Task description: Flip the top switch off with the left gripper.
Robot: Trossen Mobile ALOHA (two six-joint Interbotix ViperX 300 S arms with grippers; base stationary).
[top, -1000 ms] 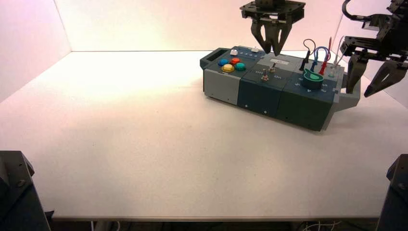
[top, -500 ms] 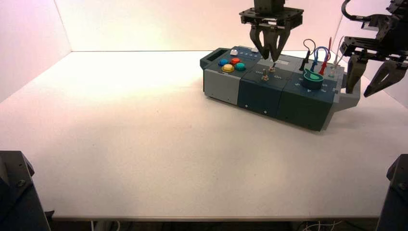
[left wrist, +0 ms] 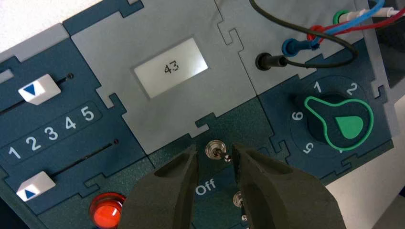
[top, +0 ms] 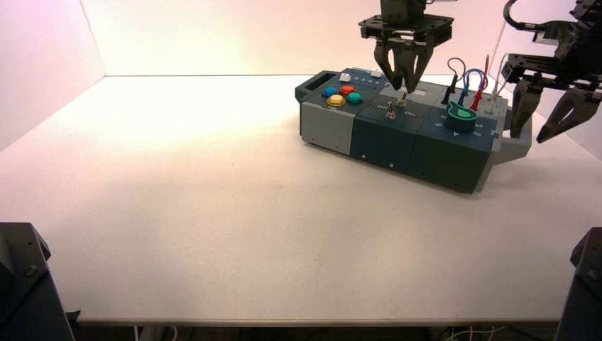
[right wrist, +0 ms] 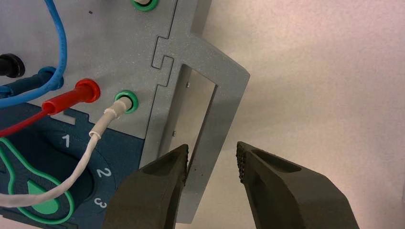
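Note:
The top switch (left wrist: 216,150) is a small silvery toggle on a brassy collar, next to the light grey plate (left wrist: 170,67) that reads "43". My left gripper (left wrist: 215,152) hangs over it, open by a narrow gap, one finger on each side of the toggle. The lever leans toward the finger on the knob's side, its tip right at that finger's inner face. In the high view the left gripper (top: 405,87) points down at the box's middle module, just above the top switch (top: 402,100). The second toggle (left wrist: 237,199), beside the "Off" lettering, is half hidden by a finger.
My right gripper (right wrist: 212,160) stands open over the grey handle (right wrist: 210,90) at the box's right end, also seen as the right gripper (top: 546,117). A green knob (left wrist: 341,124), plugged wires (top: 468,82), two sliders (left wrist: 39,88) and coloured buttons (top: 341,96) surround the switches.
My left gripper has come down from above the box's back edge to the top switch, then shifted slightly right. The right arm has not moved.

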